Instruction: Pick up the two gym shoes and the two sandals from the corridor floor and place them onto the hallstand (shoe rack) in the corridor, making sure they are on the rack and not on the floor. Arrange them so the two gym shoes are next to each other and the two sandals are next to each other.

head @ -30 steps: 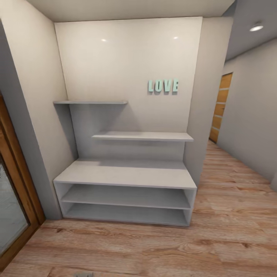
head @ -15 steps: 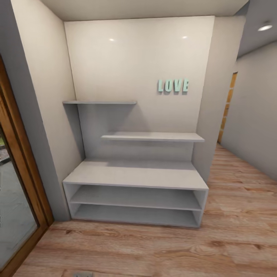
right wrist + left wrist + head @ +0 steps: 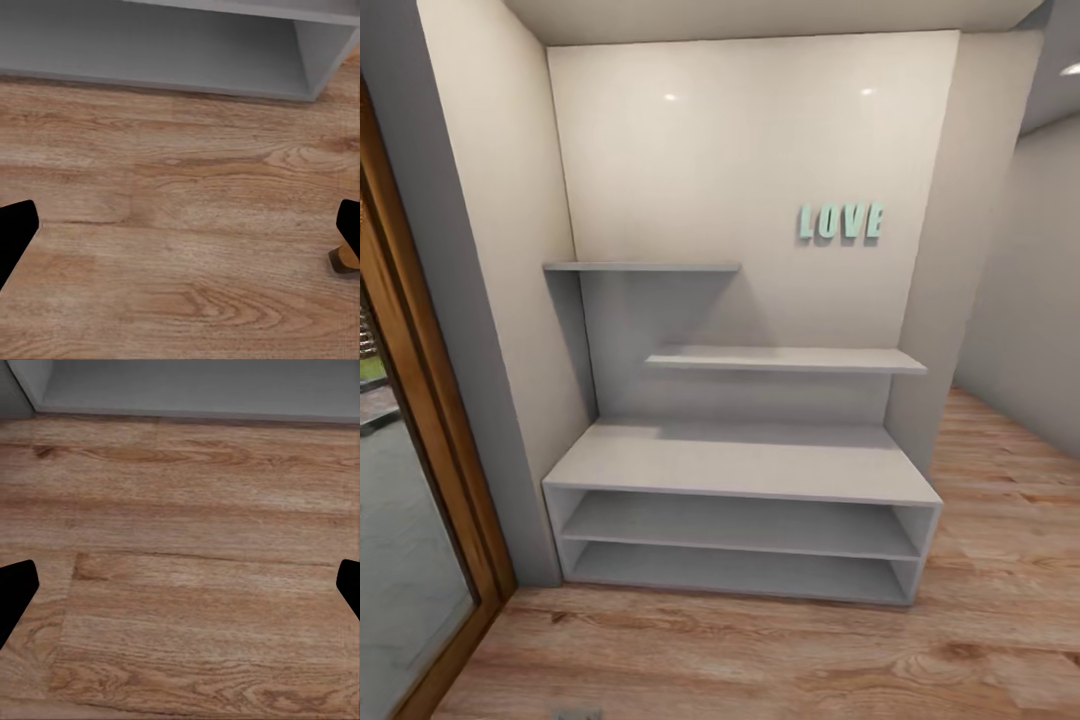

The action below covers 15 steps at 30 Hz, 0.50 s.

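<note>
Pale grey hallstand point(image 3: 740, 465) fills the alcove, long axis running side to side along the back wall, open shelves facing the robot. All of its shelves are bare. Mint LOVE letters point(image 3: 840, 221) hang on the wall above its right end; a wood-framed glass door point(image 3: 405, 480) stands to its left. Corridor floor point(image 3: 760, 660) in front of the hallstand is bare plank.

Left gripper point(image 3: 180, 592): dark fingertips at the frame edges, spread wide, nothing between them, floor below and the hallstand's base just ahead. Right gripper point(image 3: 180, 232): same, spread wide and empty, facing the hallstand's bottom shelf at its right end. A small tan-brown object point(image 3: 346, 257) sits on the floor by the right fingertip, maybe a sandal, too little of it to tell.

Risk: no shoes are held or clearly located, so the robot could start searching in the wrong direction. The base is close to the hallstand, so a turn could clip its corner.
</note>
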{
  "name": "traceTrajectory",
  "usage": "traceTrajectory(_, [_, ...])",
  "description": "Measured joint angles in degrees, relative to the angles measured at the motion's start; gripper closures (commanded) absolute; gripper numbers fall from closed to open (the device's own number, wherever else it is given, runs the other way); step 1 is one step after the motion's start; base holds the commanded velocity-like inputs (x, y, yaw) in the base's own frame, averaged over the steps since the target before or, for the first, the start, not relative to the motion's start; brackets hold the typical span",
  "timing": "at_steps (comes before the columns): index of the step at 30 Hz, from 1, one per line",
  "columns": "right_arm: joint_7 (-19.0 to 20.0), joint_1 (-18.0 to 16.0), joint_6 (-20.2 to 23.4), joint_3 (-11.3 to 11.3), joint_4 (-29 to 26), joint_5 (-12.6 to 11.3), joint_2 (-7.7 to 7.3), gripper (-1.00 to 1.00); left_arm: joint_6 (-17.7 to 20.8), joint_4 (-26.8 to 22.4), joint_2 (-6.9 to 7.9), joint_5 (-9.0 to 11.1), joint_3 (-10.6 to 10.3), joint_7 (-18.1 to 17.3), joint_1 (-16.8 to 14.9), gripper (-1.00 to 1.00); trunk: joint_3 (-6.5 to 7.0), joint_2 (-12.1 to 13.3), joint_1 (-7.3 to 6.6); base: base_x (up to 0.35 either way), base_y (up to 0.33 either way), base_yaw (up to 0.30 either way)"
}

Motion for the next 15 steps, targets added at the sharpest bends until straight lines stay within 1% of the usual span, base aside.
traceTrajectory(4, [0.02,0.0,0.0,0.0,0.0,0.0,0.0,-1.0,0.0,0.0,0.0,0.0,0.04,0.01,-0.02,-1.0,0.0,0.0,0.0,0.164,0.311,-0.006])
traceTrajectory(7, [0.05,0.0,0.0,0.0,-0.01,0.0,0.0,-1.0,0.0,0.01,0.0,0.0,0.05,0.0,-0.04,-1.0,0.02,0.0,0.0,0.165,0.311,-0.062])
traceTrajectory(10, [0.06,0.01,0.0,0.0,-0.01,0.0,0.0,-1.0,0.0,0.01,0.0,0.0,0.06,0.01,-0.05,-1.0,0.07,0.0,0.0,0.165,0.311,-0.141])
traceTrajectory(15, [0.07,0.01,0.01,-0.01,-0.02,0.0,0.0,-1.0,-0.01,0.02,-0.01,0.0,0.06,0.01,-0.04,-1.0,0.18,0.0,0.0,0.165,0.311,-0.204])
